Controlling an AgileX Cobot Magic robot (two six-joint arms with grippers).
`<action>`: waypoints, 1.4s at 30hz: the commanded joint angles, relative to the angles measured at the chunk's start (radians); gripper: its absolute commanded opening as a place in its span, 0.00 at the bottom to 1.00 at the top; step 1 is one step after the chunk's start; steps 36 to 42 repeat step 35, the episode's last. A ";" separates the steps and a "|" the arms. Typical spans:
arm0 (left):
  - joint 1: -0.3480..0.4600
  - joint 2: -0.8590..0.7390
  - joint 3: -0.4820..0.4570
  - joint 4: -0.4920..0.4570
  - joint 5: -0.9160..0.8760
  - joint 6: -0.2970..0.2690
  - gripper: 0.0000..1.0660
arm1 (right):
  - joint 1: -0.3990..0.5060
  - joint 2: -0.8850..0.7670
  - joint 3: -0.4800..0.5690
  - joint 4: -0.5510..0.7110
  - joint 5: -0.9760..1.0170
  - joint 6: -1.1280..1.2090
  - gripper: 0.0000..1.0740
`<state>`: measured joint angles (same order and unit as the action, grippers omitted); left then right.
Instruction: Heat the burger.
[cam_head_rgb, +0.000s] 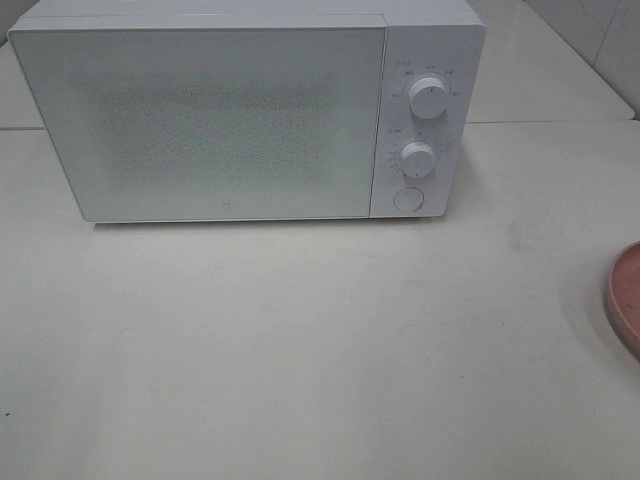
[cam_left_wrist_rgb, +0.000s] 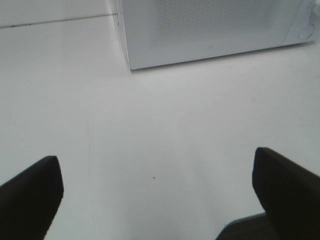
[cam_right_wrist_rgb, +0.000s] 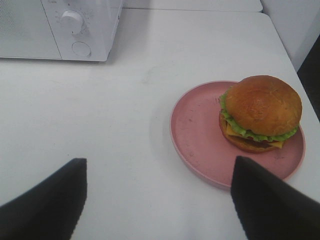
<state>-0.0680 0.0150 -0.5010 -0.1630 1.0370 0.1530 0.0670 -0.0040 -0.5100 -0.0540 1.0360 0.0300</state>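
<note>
While the microwave (cam_head_rgb: 245, 115) stands shut at the far side of the white table (cam_head_rgb: 300, 340), its frosted door facing forward and its two knobs (cam_head_rgb: 428, 95) and round button (cam_head_rgb: 407, 199) stacked on the panel at its right end, neither arm appears in the high view. Only an edge of the pink plate (cam_head_rgb: 625, 295) shows there, at the right border of the table, well apart from the microwave.

From the right wrist view, the burger (cam_right_wrist_rgb: 261, 113) sits on the pink plate (cam_right_wrist_rgb: 200, 135), set toward one side of it and not in the middle, with green lettuce and a yellow slice showing under the glossy brown bun. The right gripper (cam_right_wrist_rgb: 160, 200) hangs above the table near the plate, its dark fingers (cam_right_wrist_rgb: 47, 200) spread wide and holding nothing; one finger overlaps the plate's rim in the picture, though whether it touches cannot be told.

The left gripper (cam_left_wrist_rgb: 160, 192) hovers over bare table in front of the microwave's left corner (cam_left_wrist_rgb: 131, 66), its fingers (cam_left_wrist_rgb: 30, 195) likewise spread wide and empty.
</note>
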 joint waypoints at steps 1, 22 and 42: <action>0.000 -0.055 0.002 -0.002 -0.005 -0.007 0.92 | -0.007 -0.027 0.004 0.003 -0.005 0.000 0.71; 0.000 -0.049 0.002 -0.002 -0.005 -0.005 0.92 | -0.007 -0.026 0.004 0.003 -0.005 0.000 0.71; 0.000 -0.049 0.002 -0.002 -0.005 -0.005 0.92 | -0.007 -0.026 0.004 0.003 -0.005 0.000 0.71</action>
